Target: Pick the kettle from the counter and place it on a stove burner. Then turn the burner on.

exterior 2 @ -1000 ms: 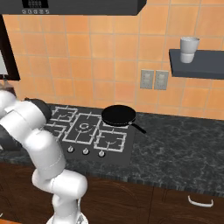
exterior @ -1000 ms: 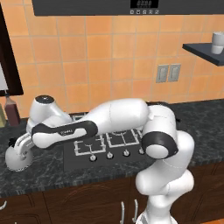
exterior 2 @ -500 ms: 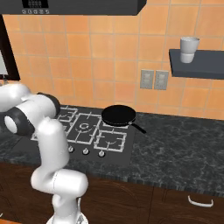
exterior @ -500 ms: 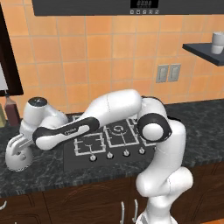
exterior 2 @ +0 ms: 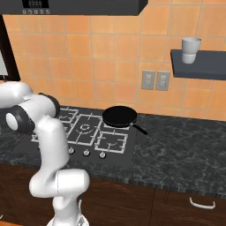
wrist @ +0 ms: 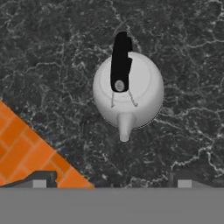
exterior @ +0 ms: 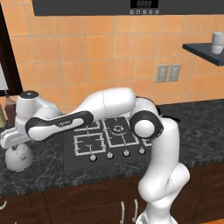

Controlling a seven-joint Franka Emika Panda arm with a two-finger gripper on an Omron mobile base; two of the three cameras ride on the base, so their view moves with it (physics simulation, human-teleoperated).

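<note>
Nothing is done yet: the kettle (wrist: pixel 128 90) sits on the counter (wrist: pixel 52 57) at the upper centre of the hand view, untouched, the gripper (wrist: pixel 111 177) hanging above with fingers spread, so grasping, placing on a stove burner (exterior: pixel 89 143) and switching on remain.

Seen from the hand view, the kettle (wrist: pixel 128 90) stands alone on the dark marbled counter (wrist: pixel 52 57), with bare stone on every side of it, and its black handle (wrist: pixel 120 61) arches across the top. In the left base view, a brown bottle (exterior: pixel 9 108) stands behind the kettle against the orange tiled wall (exterior: pixel 65 52). In the right base view, a black frying pan (exterior 2: pixel 119 117) covers the rear right of the stove (exterior 2: pixel 90 134), while the other grates lie bare.
</note>
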